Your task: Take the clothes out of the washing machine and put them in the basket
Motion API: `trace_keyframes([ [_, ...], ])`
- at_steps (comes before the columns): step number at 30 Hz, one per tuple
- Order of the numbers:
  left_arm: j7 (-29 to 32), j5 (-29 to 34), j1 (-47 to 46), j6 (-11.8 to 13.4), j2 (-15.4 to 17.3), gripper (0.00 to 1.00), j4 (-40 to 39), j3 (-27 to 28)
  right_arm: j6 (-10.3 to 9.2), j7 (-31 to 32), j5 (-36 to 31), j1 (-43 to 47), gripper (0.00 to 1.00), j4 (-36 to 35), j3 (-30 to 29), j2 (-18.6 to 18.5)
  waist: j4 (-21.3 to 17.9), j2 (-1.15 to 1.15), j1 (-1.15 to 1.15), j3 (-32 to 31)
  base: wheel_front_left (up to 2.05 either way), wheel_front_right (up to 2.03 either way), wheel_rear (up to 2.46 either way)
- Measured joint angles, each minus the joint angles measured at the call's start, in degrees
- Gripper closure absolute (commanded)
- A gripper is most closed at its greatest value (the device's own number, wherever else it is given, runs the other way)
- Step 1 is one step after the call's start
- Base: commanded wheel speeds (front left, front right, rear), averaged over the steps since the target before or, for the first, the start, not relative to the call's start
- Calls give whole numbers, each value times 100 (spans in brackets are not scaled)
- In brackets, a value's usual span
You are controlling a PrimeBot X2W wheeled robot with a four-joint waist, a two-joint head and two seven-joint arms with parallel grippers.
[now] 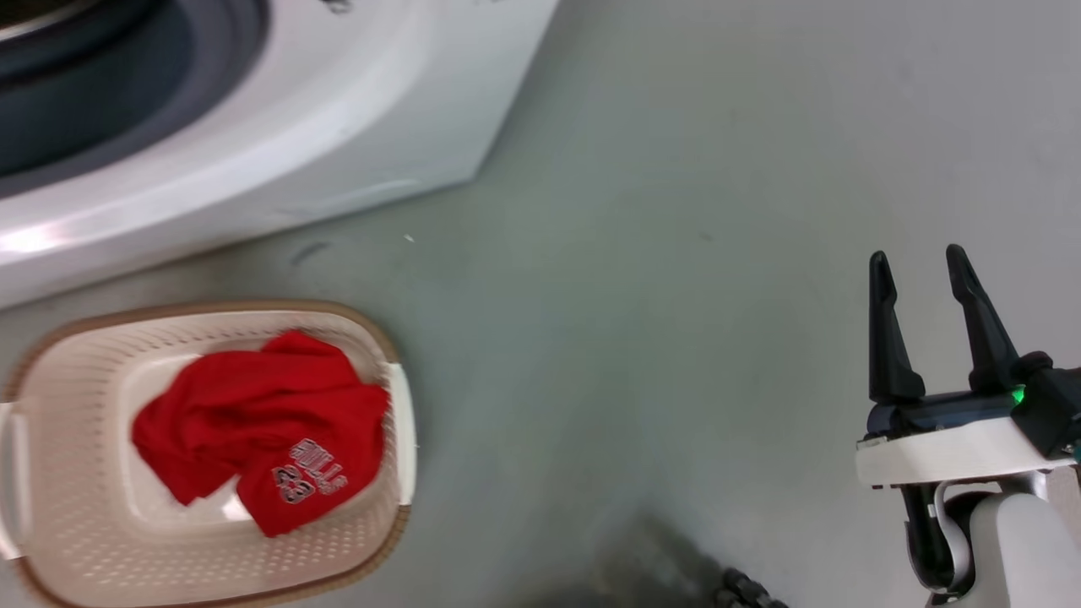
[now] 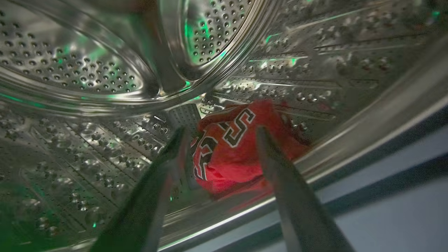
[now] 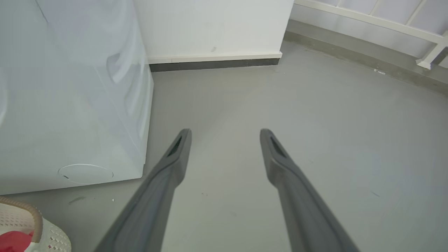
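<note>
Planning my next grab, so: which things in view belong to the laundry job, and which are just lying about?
Job: red jersey in the steel drum; second red jersey, in the cream perforated plastic basket; white front-loading washing machine; left gripper, open, aimed at the drum jersey; right gripper, open, holding nothing.
Lying about: grey floor; white wall with dark skirting; pale railing.

red jersey crumpled in basket | second jersey in washer drum
</note>
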Motion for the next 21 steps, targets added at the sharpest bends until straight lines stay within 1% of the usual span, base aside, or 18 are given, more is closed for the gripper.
trace_keyframes([
  [3, 661, -223, -787, 0, 208, 0, 463, -47, 1, 0, 130, -36, 0, -32, 131, 1, -206, 0, 0, 304, 0, 0, 0],
  [5, 977, -212, -1263, 10, 303, 0, 755, -51, 0, 0, 177, -67, 0, -52, 237, -1, -348, 0, 0, 495, 0, 0, 0],
  [8, 1345, -148, -1944, 116, 431, 0, 1230, -55, 1, 0, 287, -99, 0, -88, 401, 1, -587, 0, 0, 735, 0, 0, 0],
  [10, 1573, -65, -2331, 166, 425, 0, 1506, -146, 1, 0, 369, -96, 0, -120, 467, 0, -735, 0, 0, 888, 0, 0, 0],
  [13, 1949, 101, -2658, 167, 320, 0, 1934, -433, 0, 0, 398, -76, 0, -172, 485, -1, -873, 0, 0, 1112, 0, 0, 0],
  [15, 2040, 215, -2822, 154, 270, 0, 2171, -577, 1, 0, 441, -71, 0, -197, 509, 0, -925, 0, 0, 1236, 0, 0, 0],
  [18, 2070, 425, -3091, 148, 281, 0, 2481, -768, 1, 0, 488, -68, 0, -213, 531, 1, -969, 0, 0, 1362, 0, 0, 0],
  [21, 2052, 494, -3217, 135, 255, 0, 2806, -865, 1, 0, 528, -63, 0, -233, 567, 1, -982, 0, 0, 1428, 0, 0, 0],
])
